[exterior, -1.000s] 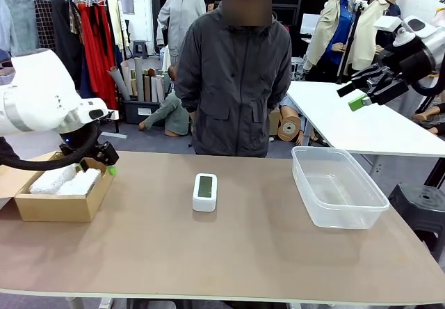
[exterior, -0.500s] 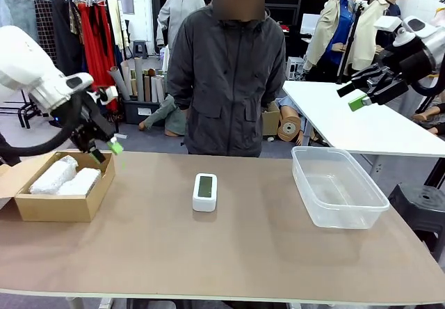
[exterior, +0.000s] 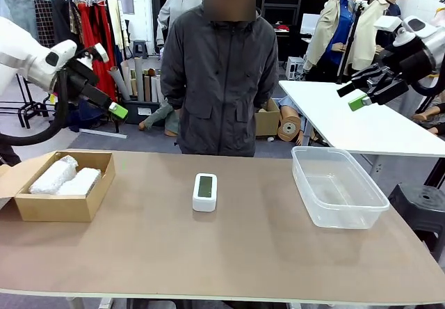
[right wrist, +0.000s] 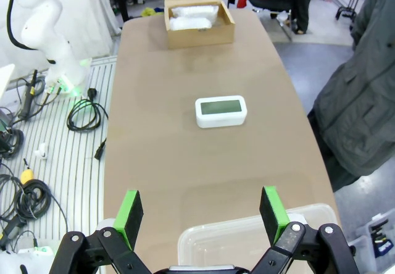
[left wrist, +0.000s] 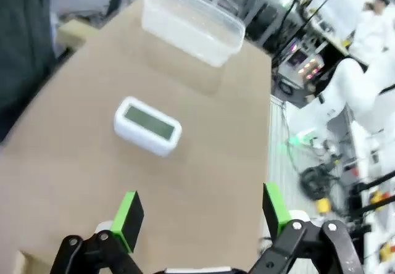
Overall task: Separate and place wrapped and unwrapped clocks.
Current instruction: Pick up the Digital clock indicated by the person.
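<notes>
At mid-table, bare clock (exterior: pixel 204 191) lies screen up; two wrapped clocks (exterior: pixel 66 177) sit in cardboard box (exterior: pixel 55 208), robot's left; left gripper (left wrist: pixel 202 209) & right gripper (right wrist: pixel 200 209) both spread wide, empty, raised off tabletop.

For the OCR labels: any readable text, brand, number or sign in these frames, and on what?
None readable.
Screen of the clock: blank, no digits.
The cardboard box: no print on the sides that show.
The clear tub: no label seen.
</notes>
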Motion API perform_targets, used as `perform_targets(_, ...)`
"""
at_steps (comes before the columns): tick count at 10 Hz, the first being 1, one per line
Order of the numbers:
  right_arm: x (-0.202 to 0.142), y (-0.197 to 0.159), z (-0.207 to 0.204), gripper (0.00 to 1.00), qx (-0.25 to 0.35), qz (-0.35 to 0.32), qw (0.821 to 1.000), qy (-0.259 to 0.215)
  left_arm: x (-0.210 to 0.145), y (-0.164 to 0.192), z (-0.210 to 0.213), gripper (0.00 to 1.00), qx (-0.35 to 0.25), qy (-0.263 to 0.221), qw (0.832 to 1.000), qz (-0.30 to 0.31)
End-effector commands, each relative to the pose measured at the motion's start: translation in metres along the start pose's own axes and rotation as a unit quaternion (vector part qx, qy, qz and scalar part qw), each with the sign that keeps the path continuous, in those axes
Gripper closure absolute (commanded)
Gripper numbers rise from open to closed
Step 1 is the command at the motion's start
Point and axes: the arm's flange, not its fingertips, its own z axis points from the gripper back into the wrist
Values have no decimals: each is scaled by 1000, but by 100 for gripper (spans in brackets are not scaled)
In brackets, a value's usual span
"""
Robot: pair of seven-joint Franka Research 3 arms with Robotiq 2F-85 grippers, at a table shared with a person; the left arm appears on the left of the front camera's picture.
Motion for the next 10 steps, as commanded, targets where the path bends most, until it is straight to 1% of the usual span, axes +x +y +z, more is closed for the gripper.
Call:
perform_targets(1, 2, 0, 0, 0, 1, 3, 1000, -2, -3, -17, -7, 0, -35, -47, 983, -175)
perform_targets(2, 2, 0, 0, 0, 1, 3, 1000, -2, 7, -28, -9, 0, -42, -42, 976, -211)
perform_targets(3, 2, 0, 0, 0, 1, 3, 1000, -2, 12, -39, -11, 0, -47, -25, 966, -253)
perform_targets(4, 2, 0, 0, 0, 1, 3, 1000, -2, 12, -52, -13, 0, -61, -14, 960, -274)
perform_targets(5, 2, 0, 0, 0, 1, 3, 1000, -2, 17, -47, -12, 0, -33, -45, 966, -251)
perform_targets(6, 2, 0, 0, 0, 1, 3, 1000, -2, 25, -41, -13, 0, -43, -16, 966, -253)
perform_targets(9, 2, 0, 0, 0, 1, 3, 1000, -2, 24, -46, -13, 0, -45, -19, 964, -260)
perform_targets(10, 2, 0, 0, 0, 1, 3, 1000, -2, 16, -46, -21, 0, -34, 24, 956, -291)
